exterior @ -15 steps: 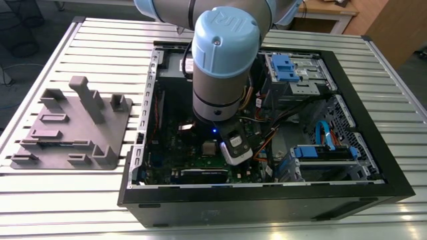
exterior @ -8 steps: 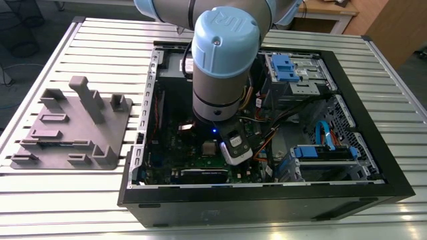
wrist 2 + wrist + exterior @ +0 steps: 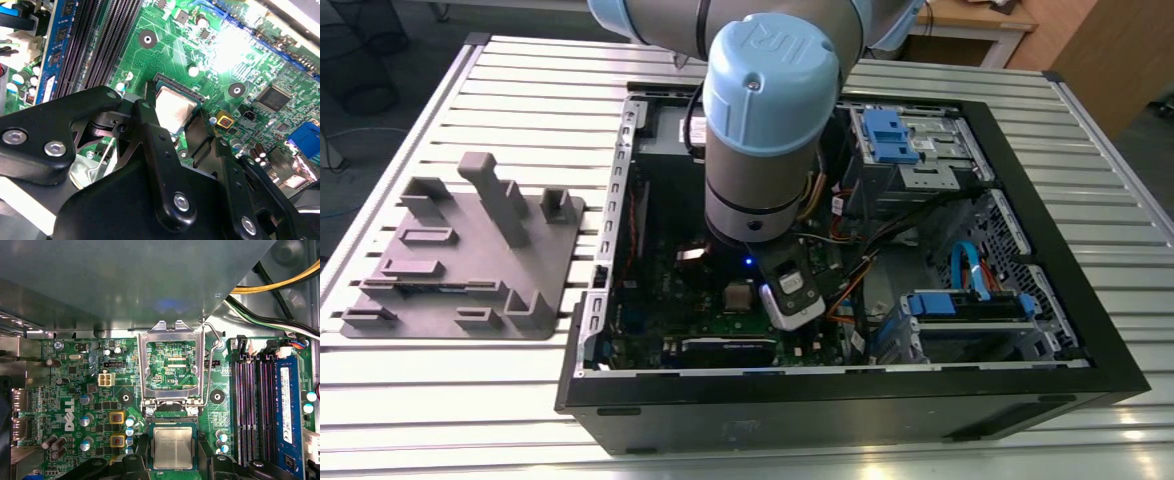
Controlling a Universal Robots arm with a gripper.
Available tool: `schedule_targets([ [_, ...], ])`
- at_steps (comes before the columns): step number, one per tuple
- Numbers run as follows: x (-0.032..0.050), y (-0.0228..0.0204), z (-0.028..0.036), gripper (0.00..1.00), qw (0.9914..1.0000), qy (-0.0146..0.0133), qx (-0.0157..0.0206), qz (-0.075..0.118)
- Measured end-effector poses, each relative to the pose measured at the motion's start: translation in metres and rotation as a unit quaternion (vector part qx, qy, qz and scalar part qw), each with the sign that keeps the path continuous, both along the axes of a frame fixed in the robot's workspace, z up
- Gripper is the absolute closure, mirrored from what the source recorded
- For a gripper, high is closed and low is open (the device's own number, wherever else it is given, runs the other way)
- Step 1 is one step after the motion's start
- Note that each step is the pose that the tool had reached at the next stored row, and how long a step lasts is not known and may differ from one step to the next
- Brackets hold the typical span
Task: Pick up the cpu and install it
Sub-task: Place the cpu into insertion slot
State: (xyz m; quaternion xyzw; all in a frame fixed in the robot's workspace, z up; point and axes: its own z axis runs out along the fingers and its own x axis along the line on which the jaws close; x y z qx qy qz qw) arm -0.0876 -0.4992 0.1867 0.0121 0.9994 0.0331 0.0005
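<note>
jaws clamp cpu sides; silvery-grey sq top, thin pale rim.

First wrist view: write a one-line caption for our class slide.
The cpu at the socket of the green motherboard, beside the flipped-open metal load frame, memory slots nearby.

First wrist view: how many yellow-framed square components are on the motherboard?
2. One yellow square sits near the cpu; the other yellow square is next to it, nearer the open socket frame. Parts of the motherboard are covered, so more may be hidden.
</note>
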Motion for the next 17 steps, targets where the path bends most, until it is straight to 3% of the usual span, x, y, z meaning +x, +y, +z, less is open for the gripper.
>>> schedule_targets([
  [17,-0.0005,0.0000,0.0000,0.53,1.00000,0.0000,0.0000,0.000],
])
